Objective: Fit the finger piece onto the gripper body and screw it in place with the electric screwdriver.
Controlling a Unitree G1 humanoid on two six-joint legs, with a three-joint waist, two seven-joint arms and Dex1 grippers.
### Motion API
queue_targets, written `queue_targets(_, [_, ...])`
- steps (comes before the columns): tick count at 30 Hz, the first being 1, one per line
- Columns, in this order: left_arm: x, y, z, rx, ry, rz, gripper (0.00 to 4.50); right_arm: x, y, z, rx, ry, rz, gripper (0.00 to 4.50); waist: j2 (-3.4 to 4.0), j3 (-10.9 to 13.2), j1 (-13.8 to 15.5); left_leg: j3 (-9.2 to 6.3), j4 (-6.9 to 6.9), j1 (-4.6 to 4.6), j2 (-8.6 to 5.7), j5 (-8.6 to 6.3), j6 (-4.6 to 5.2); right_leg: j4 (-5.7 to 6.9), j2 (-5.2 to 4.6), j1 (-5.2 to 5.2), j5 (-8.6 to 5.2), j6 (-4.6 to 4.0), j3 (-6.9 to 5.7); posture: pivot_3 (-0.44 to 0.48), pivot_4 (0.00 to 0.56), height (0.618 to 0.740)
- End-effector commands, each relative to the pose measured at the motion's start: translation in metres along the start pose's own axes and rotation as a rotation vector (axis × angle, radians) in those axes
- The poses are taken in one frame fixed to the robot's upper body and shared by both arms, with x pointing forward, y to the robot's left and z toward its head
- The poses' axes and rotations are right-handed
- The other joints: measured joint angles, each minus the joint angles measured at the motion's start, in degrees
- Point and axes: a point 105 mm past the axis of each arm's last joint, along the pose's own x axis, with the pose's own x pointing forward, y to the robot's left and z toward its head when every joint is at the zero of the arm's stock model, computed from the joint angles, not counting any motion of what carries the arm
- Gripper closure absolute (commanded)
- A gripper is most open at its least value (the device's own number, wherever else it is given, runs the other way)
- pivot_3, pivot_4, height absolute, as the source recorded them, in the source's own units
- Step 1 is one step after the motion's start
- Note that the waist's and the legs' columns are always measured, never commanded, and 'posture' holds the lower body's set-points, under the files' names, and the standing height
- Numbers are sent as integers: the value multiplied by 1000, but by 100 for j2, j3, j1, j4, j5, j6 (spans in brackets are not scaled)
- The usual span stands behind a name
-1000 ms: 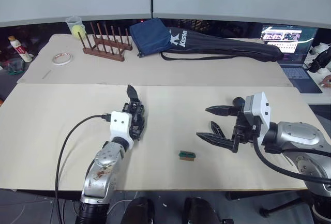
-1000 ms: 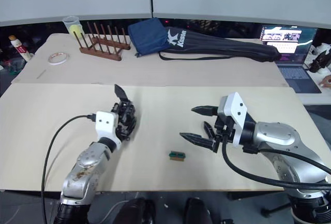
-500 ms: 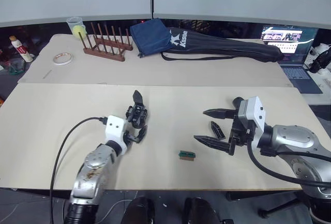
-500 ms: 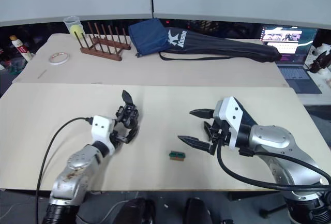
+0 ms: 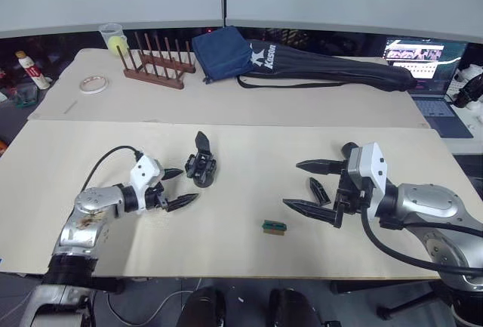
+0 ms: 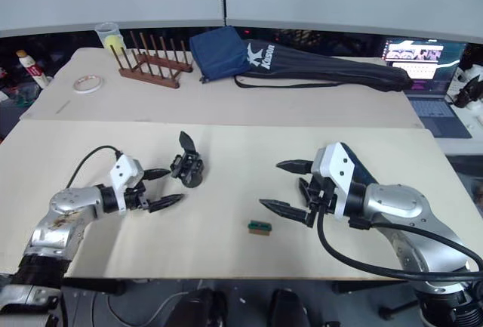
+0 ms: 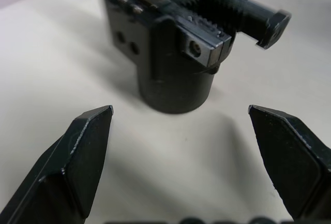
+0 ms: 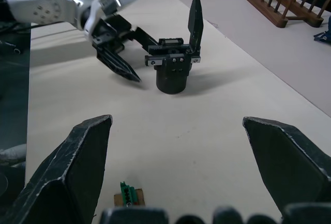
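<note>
Left wrist view: my left gripper (image 7: pixel 181 167) gapes wide, empty; the chunky black gripper body with rounded base (image 7: pixel 178 53) stands just ahead, untouched.
Change: a second ago my left fingers were around that body; now they have let go and backed off towards my left. It stands upright on the cream table (image 5: pixel 249 259), single prong (image 5: pixel 201 142) up.
Right gripper (image 5: pixel 315 187): spread wide, holding nothing, hovering over the small black wedge-shaped finger piece (image 5: pixel 315 190) lying on the table.
Green block (image 5: pixel 273 226): near, not wanted.
Electric screwdriver: can't place it.
Meaning: left gripper coming back at the body from the side; gripping it again looks next.
</note>
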Motion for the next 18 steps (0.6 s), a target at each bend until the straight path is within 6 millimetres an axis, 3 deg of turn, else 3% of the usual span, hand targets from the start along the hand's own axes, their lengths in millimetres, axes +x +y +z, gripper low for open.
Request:
queue_targets(1, [3, 7, 8, 20, -51, -21, 47, -2, 3, 7, -31, -26, 5, 0, -1, 0, -15, 1, 0, -1, 1, 0, 0, 1, 2, -2, 0, 0, 0, 0, 150, 740])
queue_targets(14, [25, 22, 12, 37, -59, -12, 47, -4, 2, 6, -32, -23, -23, 0, -1, 0, 2, -1, 14, -2, 0, -19, 36, 6, 3, 5, 3, 6, 0, 0, 150, 740])
queue_targets(17, [26, 25, 18, 49, -82, -20, 782, -4, 2, 6, -35, -23, -24, 0, -1, 0, -3, -1, 16, -3, -1, -18, 35, 6, 3, 5, 4, 7, -1, 0, 150, 740])
queue_targets(18, [28, 23, 21, 37, -98, -36, 1229, -5, 2, 5, -35, -21, -25, 0, -1, 0, -4, -1, 16, -3, -1, -18, 35, 6, 3, 5, 4, 7, -1, 0, 150, 740])
